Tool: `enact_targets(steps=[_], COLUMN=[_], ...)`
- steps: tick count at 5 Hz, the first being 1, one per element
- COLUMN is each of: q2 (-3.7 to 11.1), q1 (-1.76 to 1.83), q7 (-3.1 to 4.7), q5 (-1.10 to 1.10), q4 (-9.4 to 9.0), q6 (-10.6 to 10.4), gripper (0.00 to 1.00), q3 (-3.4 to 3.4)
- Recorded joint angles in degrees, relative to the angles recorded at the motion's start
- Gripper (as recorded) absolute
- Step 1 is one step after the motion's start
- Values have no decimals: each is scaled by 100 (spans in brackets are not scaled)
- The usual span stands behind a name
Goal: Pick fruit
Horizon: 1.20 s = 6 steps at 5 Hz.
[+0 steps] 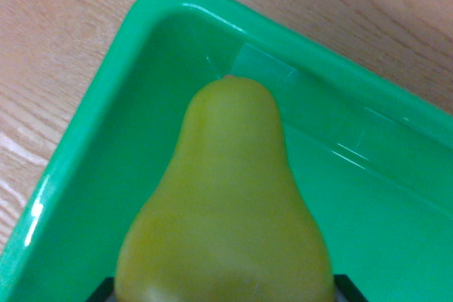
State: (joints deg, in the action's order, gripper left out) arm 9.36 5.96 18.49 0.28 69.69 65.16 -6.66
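We see a yellow-green pear [226, 203] filling the near middle of the wrist view, its wide rounded bottom toward us and its narrow neck pointing far, toward the corner of a bright green plastic tray [85, 153]. Its skin is smooth and matte, slightly blurred. The tray sits on a pale wooden table [64, 26]. Dark gripper [225, 289] tips flank the pear's base; they clasp it.
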Motion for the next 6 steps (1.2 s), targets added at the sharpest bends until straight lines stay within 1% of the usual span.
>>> enact_targets(steps=[1, 2, 3, 4, 5, 6], q2=[0, -122, -122, -235, -235, -334], q1=[0, -6, -6, -11, -11, -15], q7=[0, 7, 7, 13, 13, 19], q5=[0, 16, 16, 30, 30, 43], q4=[0, 127, 127, 245, 245, 348], q6=[0, 249, 249, 479, 479, 680], gripper=[100, 100, 100, 100, 100, 100], q3=[0, -5, -5, -10, -10, -14])
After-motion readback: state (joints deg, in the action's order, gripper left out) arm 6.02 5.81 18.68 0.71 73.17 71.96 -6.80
